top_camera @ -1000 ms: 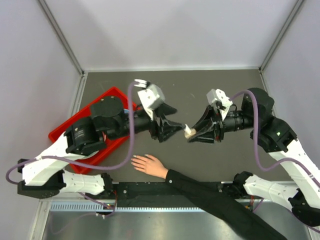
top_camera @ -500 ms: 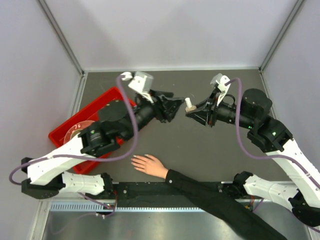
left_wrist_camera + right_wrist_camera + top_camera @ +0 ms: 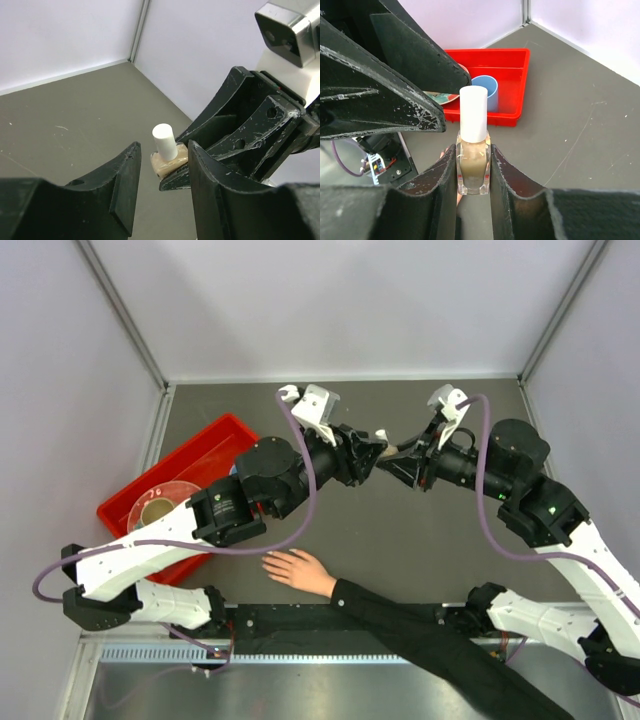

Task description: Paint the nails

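Note:
A flesh-toned hand (image 3: 298,571) with a black sleeve (image 3: 420,625) lies flat near the front edge, fingers spread to the left. Its nails (image 3: 268,560) are tiny pale tips. My right gripper (image 3: 390,458) (image 3: 473,150) is shut on a small polish bottle (image 3: 473,167) with a white cap (image 3: 473,114), held in the air above mid-table. My left gripper (image 3: 368,454) (image 3: 162,150) is open and faces it. The bottle (image 3: 169,161) and its cap (image 3: 164,142) sit just ahead of the gap between its fingers, untouched. The left fingers (image 3: 380,100) fill the upper left of the right wrist view.
A red tray (image 3: 222,436) (image 3: 517,62) stands at the left and holds a plate (image 3: 158,508) and a blue cup (image 3: 487,92). Pale walls close in the dark table (image 3: 450,540) on three sides.
Both arms have swung toward the back and closed in on each other. The left gripper now stands right at the bottle's cap. The hand has not moved.

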